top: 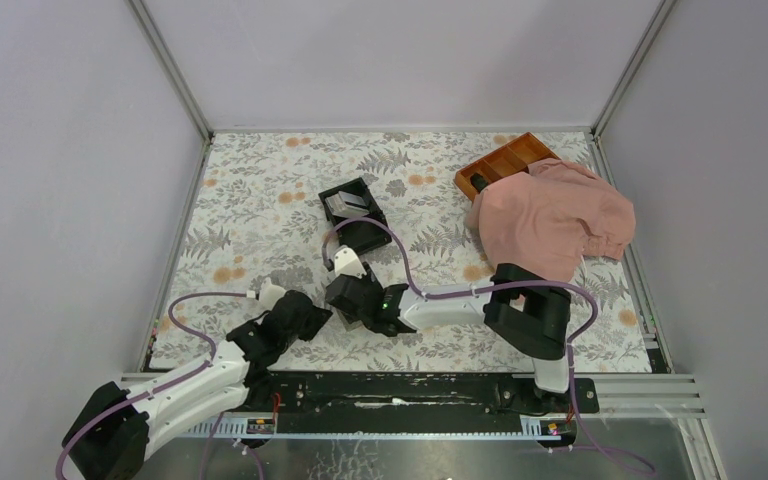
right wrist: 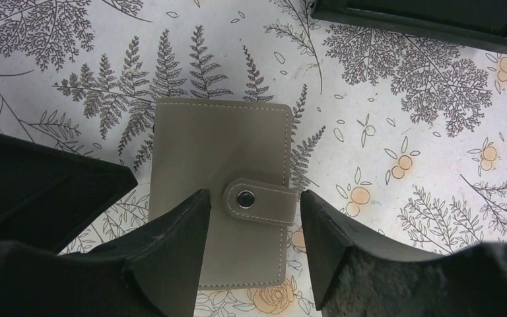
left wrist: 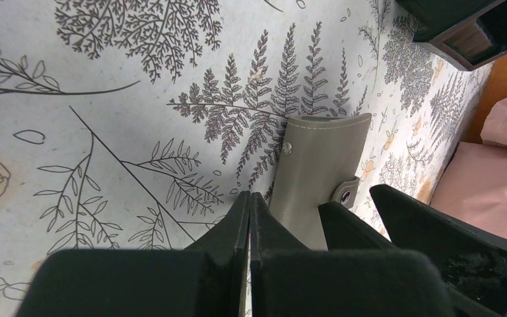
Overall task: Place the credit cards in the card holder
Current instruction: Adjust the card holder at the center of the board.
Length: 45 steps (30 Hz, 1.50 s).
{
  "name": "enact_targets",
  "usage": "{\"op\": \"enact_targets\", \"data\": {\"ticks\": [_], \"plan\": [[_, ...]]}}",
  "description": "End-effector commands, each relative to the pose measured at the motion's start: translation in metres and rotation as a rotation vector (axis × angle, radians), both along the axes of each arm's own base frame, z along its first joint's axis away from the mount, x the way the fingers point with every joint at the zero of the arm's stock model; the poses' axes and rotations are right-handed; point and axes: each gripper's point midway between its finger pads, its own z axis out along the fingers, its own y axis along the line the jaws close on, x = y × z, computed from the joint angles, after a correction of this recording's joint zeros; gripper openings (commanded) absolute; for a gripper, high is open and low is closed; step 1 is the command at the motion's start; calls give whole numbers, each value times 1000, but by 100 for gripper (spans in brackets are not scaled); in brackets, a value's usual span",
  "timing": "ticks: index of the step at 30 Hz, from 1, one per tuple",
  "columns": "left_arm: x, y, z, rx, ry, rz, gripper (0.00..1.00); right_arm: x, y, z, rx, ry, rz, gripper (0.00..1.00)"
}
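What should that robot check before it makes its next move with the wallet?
1. The wallet lying flat: ok.
2. Wallet open for cards: not ok, its strap is snapped shut.
3. Right claw open, straddling the strap: ok.
4. Left claw shut, beside the wallet: ok.
5. Any cards in sight: cannot tell; something grey lies in the black box.

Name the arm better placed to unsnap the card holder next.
Right. Its open jaws straddle the closed card holder right at the snap tab; the left jaws are shut, off by the holder's edge.
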Motion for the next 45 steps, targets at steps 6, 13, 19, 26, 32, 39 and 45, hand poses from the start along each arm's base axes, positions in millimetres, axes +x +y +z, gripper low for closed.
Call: {"op": "enact_targets", "data": {"ticks": [6, 13, 19, 26, 32, 39, 45], "plan": [[2, -2, 0, -13, -21, -4, 0, 12, 3, -3, -63, -67, -19, 60], [2, 1, 1, -3, -27, 3, 0, 14, -8, -11, -113, -77, -41, 61], [3, 3, 5, 0, -44, 10, 0, 15, -17, -21, -169, -85, -46, 61], [7, 3, 13, -2, -68, 13, 0, 13, -21, -33, -197, -74, -39, 52], [16, 0, 29, -4, -108, 20, 1, 12, -22, -36, -208, -72, -26, 46], [30, -4, 43, 25, -142, 27, 4, 13, -24, -31, -207, -84, -29, 37], [41, -13, 42, 19, -154, 32, 6, 13, -24, -29, -190, -85, -32, 31]]}}
